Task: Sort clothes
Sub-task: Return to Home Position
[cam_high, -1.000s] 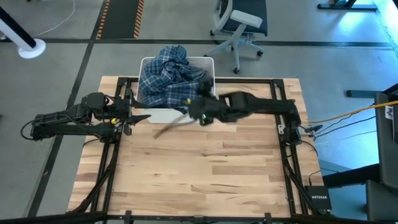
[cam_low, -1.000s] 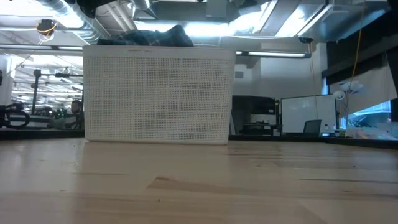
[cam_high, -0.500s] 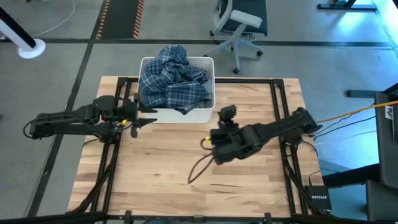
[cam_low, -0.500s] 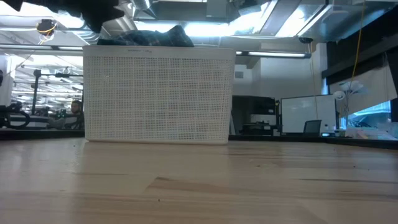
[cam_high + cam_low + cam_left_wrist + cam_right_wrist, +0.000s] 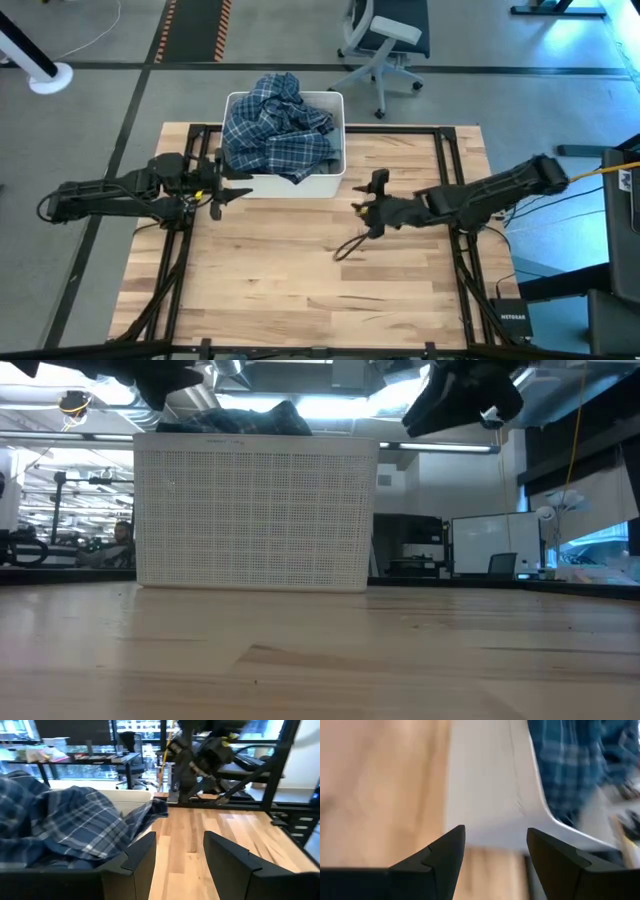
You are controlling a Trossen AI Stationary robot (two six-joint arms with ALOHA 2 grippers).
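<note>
Grey workshop floor surrounds a pale wooden plank desk [image 5: 300, 290], and a white office chair [image 5: 385, 40] stands beyond its far edge. A white rectangular perforated plastic bin [image 5: 268, 186] stands at the far middle of the desk. A large blue-white plaid fabric shirt [image 5: 280, 130] is heaped in the bin, rising above the rim, with one fold draped over the front wall. No garment shows on the desk, but a plain grey-blue cloth shows under the shirt.

The left end effector [image 5: 238, 187] hovers just beside the bin's front left corner, near the draped fold but holding nothing. In the left wrist view its two dark fingers [image 5: 137, 857] stand apart with only bare wood between them, and the shirt [image 5: 65, 830] lies off to one side.

The right arm reaches in from the desk's right edge. The right end effector [image 5: 362, 208] hangs over bare wood in front of the bin's right corner, apart from it. Its fingers [image 5: 437, 852] are also spread and empty, and they look toward the bin wall [image 5: 490, 805] and the plaid cloth [image 5: 570, 760].

With the desk bare of clothes, the sorting itself looks finished. The step in hand seems to be bringing both arms back to rest.

The next move probably calls for each arm to fold toward its own side. The left one needs to draw away without snagging the hanging fold or nudging the bin.
</note>
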